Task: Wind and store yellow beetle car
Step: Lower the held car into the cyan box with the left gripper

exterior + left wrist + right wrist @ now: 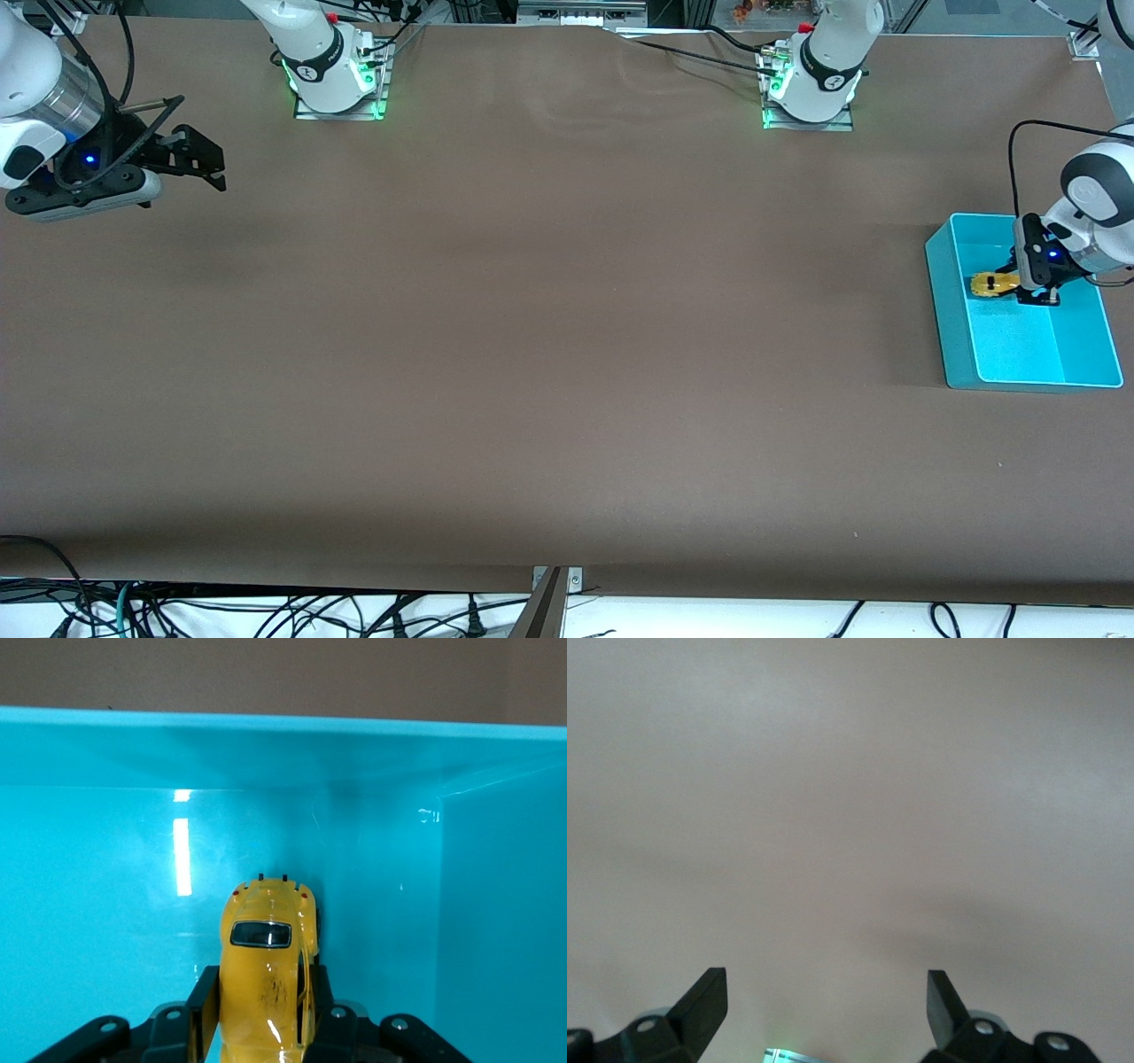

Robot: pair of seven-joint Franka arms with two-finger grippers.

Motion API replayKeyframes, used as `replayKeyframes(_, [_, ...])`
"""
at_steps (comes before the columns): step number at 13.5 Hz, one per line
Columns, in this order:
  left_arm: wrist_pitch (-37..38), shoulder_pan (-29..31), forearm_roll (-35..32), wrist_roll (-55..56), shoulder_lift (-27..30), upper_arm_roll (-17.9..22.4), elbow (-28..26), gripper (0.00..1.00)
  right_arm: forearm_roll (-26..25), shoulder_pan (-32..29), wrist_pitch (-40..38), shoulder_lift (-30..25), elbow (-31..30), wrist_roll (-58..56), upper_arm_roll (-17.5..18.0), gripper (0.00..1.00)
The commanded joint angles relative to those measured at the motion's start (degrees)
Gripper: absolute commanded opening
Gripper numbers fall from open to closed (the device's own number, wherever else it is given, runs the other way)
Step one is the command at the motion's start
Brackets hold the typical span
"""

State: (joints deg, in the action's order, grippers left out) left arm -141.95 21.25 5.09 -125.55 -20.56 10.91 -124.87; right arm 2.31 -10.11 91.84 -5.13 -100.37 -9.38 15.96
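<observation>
left gripper: [1019,288] inside the teal bin [1085,377], fingers [202,1014] clamped on both sides of the yellow beetle car [990,284]
car: held between the pads, sticking out past the fingertips, close to the bin wall on the left side in the front view; cannot tell whether the wheels touch the bin floor
bin: on the table [549,354] at the left arm's end, nothing else seen in it
right gripper: [205,161] waiting over bare table at the right arm's end, jaws spread wide, holding nothing
stage: looks like the store step, car in the bin but not yet let go; winding can't be judged from here
risk 1: if the spring is wound, the car may shoot off on release and hit the bin wall just ahead of it
risk 2: if let go above the floor, the rounded body could tip or roll onto its side
risk 3: glossy shell may stick to a pad and get dragged up when the gripper lifts
risk 4: fingers sit near the bin wall, so opening or pulling out could nudge the bin
</observation>
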Motion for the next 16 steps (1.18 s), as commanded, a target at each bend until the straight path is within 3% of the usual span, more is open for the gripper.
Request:
replayKeyframes(1, [-4.2,0.3,2.6,-1.6,1.6,-0.2,-4.3,0.0,1.4,0.4,-0.5,-0.2,0.2,-0.5,-0.5,1.0])
replayKeyframes(8, [-7.8,0.4,5.5,-1.7,-1.6,-0.2,-5.4,0.0,1.4,0.4,-0.7,-0.3,0.2,-0.5,-0.6,1.0])
replayKeyframes(9, [-7.6,0.4,5.5,-1.8,-1.5,-0.3,-5.4,0.19,1.4,0.4,-0.8,-0.3,0.2,-0.5,-0.7,1.0])
replayKeyframes(10, [-7.1,0.4,5.5,-1.8,-1.0,-0.3,-5.1,0.78,1.4,0.4,-0.6,-0.3,0.2,-0.3,-0.7,1.0])
replayKeyframes(11, [-4.8,0.4,5.5,-1.8,0.0,-0.3,-4.3,1.0,1.4,0.5,-0.5,-0.3,0.2,-0.2,-0.7,1.0])
replayKeyframes(16, [12.6,-0.2,5.3,1.8,3.1,-0.2,5.4,1.0,1.4,0.4,-0.3,-0.3,0.4,-0.3,-0.7,1.0])
